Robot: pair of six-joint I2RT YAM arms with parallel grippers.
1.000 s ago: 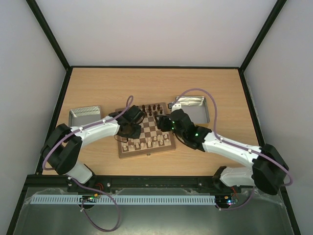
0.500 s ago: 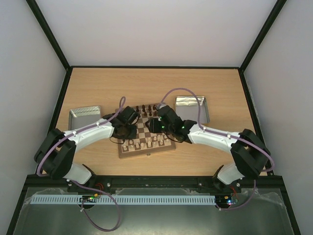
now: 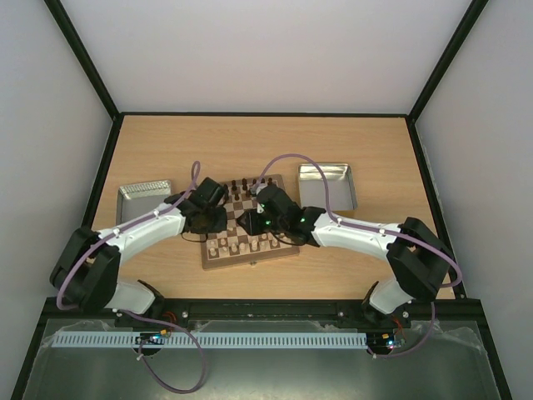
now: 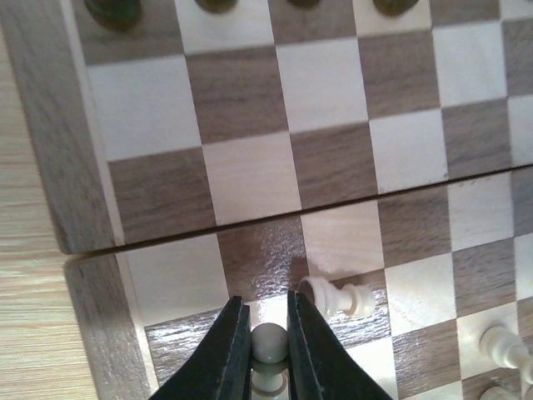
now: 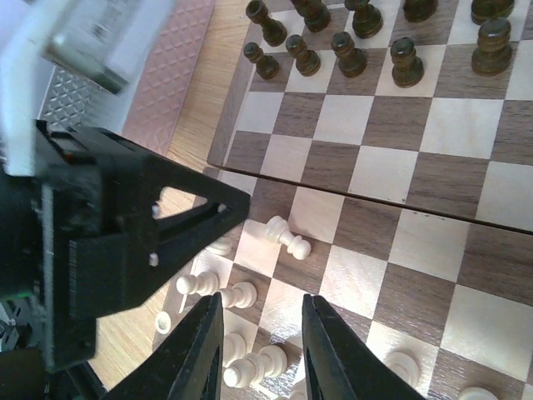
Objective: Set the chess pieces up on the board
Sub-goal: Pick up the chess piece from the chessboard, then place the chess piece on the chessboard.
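Board (image 3: 250,261) — square, glossy walnut-and-cream checks, brown rim, mid-table. Right gripper (image 5: 262,307): black tapered jaws parted above squares with pale pieces. Left gripper (image 4: 266,304): jaws pinching round-headed pale pawn (image 4: 268,340) — second pale pawn (image 4: 337,297) toppled just beside.

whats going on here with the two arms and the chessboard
Two arms are setting up a chess set. The left gripper is shut on a pale pawn, low over the board near its left edge. The right gripper hangs open over the near rows, with nothing between its jaws. A fallen pawn lies on its side close by. The dark pieces already stand on the far rows.
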